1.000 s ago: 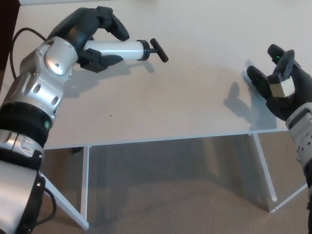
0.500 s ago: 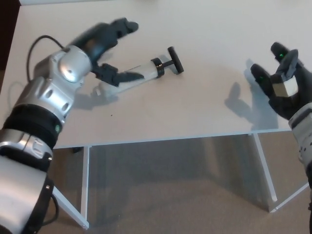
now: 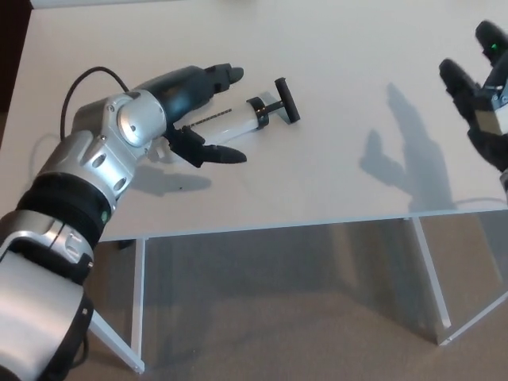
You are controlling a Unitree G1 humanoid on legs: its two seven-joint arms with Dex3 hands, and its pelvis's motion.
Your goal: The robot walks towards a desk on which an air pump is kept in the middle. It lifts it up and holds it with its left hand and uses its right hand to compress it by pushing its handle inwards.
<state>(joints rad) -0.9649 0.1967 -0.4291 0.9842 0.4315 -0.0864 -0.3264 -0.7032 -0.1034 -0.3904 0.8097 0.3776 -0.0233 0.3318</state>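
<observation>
Both robot hands spread, left robot hand straddling air pump, right robot hand raised

A small hand air pump lies on its side on the white desk, towards the left of the desktop and back from the front edge. Its barrel is a pale, translucent white cylinder with a line of dark printed marks running along it. A black collar caps the right-hand end of the barrel. From that collar a thin black rod sticks out a short way, ending in a black T-shaped handle. The pump lies at a slant, its handle end pointing right and slightly away, farther back on the desk than the barrel.
</observation>
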